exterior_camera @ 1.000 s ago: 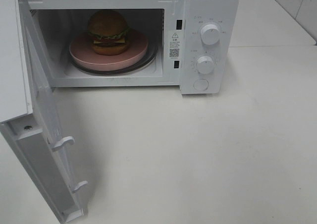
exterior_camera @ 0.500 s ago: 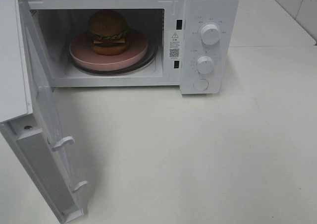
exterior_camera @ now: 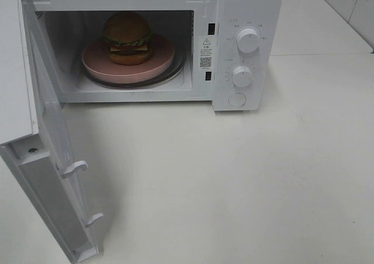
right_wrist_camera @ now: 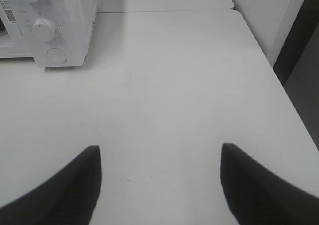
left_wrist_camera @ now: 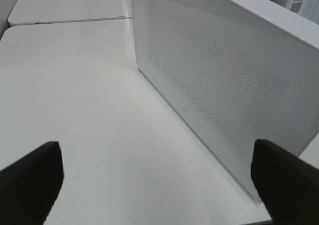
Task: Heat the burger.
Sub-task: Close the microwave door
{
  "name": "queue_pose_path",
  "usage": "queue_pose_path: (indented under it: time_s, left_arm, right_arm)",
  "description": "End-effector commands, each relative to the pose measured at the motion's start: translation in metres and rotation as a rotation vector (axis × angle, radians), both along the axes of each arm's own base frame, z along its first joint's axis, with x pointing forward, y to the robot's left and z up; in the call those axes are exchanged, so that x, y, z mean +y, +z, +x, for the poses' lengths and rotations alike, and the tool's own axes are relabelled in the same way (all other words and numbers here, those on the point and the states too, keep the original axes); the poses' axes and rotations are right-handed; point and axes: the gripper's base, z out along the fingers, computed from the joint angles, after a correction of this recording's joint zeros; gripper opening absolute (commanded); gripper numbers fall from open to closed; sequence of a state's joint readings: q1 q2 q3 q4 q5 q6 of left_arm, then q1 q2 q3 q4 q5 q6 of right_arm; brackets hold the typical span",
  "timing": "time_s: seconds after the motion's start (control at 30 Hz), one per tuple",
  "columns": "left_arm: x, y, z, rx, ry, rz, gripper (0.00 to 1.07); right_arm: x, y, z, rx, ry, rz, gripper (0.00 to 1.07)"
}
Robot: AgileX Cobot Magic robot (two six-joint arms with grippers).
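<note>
Inside the far microwave (exterior_camera: 257,7), the burger (exterior_camera: 127,37) sits on a pink plate (exterior_camera: 96,62), probably light and squashy, best moved by the plate's rim; left gripper (left_wrist_camera: 154,153) and right gripper (right_wrist_camera: 159,153) both gape empty.

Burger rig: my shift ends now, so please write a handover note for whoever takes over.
Left gripper: open, empty, facing the outside of the microwave door.
Right gripper: open, empty, over the table.
Burger: on the pink plate inside the microwave.
Done: burger loaded.
To do: shut the wide-open door, then probably set the knobs.
</note>
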State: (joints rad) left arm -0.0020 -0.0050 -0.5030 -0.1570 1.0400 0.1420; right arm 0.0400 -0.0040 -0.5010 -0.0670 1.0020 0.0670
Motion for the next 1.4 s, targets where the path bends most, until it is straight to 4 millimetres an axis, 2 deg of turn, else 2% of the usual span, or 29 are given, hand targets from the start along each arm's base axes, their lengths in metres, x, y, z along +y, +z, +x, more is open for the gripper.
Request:
queue_pose_path:
  time_s: [0.03, 0.23, 0.3, 0.33, 0.37, 0.4, 0.43, 0.5, 0.6, 0.67, 0.7, 0.73, 0.77, 0.8, 0.83, 0.87, 0.9, 1.13, 1.4]
  left_arm:
    - [0.000, -0.001, -0.003, -0.018, 0.001, -0.008, 0.94]
    - [0.000, 0.013, -0.001, -0.084, 0.010, -0.010, 0.88]
    - [0.001, 0.017, 0.005, -0.116, 0.018, -0.015, 0.79]
    - [0.001, 0.017, 0.005, -0.116, 0.018, -0.015, 0.79]
    - [0.001, 0.019, 0.009, -0.127, 0.022, -0.017, 0.69]
    - [0.001, 0.021, 0.011, -0.132, 0.024, -0.019, 0.65]
    - [0.001, 0.021, 0.011, -0.132, 0.024, -0.019, 0.65]
    - [0.002, 0.026, 0.021, -0.153, 0.035, -0.019, 0.47]
    - [0.002, 0.026, 0.025, -0.156, 0.038, -0.020, 0.42]
    - [0.004, 0.024, 0.042, -0.164, 0.052, -0.020, 0.23]
    - [0.004, 0.024, 0.042, -0.164, 0.052, -0.020, 0.23]
    - [0.004, 0.023, 0.047, -0.162, 0.056, -0.021, 0.17]
    - [0.005, 0.019, 0.058, -0.151, 0.065, -0.017, 0.06]
    - [0.005, 0.019, 0.058, -0.151, 0.065, -0.017, 0.06]
    - [0.005, 0.017, 0.063, -0.146, 0.069, -0.014, 0.01]
    - [0.006, 0.014, 0.072, -0.150, 0.078, -0.010, 0.00]
    - [0.006, 0.014, 0.072, -0.150, 0.078, -0.010, 0.00]
    - [0.010, -0.006, 0.107, -0.198, 0.118, -0.010, 0.00]
    - [0.014, -0.032, 0.124, -0.305, 0.160, 0.000, 0.00]
  right_arm:
    - [0.000, -0.001, -0.004, -0.024, -0.001, -0.010, 0.67]
    - [0.000, -0.001, -0.004, -0.024, -0.001, -0.010, 0.67]
    - [0.000, -0.001, -0.004, -0.024, -0.001, -0.010, 0.67]
    - [0.000, -0.001, -0.004, -0.024, -0.001, -0.010, 0.67]
    - [0.000, -0.001, -0.004, -0.024, -0.001, -0.010, 0.67]
    - [0.000, -0.001, -0.004, -0.024, -0.001, -0.010, 0.67]
    - [0.000, -0.001, -0.004, -0.024, -0.001, -0.010, 0.67]
    - [0.000, -0.001, -0.004, -0.024, -0.001, -0.010, 0.67]
    - [0.000, -0.001, -0.004, -0.024, -0.001, -0.010, 0.67]
    - [0.000, -0.001, -0.004, -0.024, -0.001, -0.010, 0.67]
    - [0.000, -0.001, -0.004, -0.024, -0.001, -0.010, 0.67]
    - [0.000, -0.001, -0.004, -0.024, -0.001, -0.010, 0.67]
    - [0.000, -0.001, -0.004, -0.024, -0.001, -0.010, 0.67]
    - [0.000, -0.001, -0.004, -0.024, -0.001, -0.010, 0.67]
    - [0.000, -0.001, -0.004, -0.024, -0.001, -0.010, 0.67]
    - [0.000, -0.001, -0.004, -0.024, -0.001, -0.010, 0.67]
    - [0.000, -0.001, -0.004, -0.024, -0.001, -0.010, 0.67]
    - [0.000, -0.001, -0.004, -0.024, -0.001, -0.010, 0.67]
    - [0.000, -0.001, -0.004, -0.024, -0.001, -0.010, 0.67]
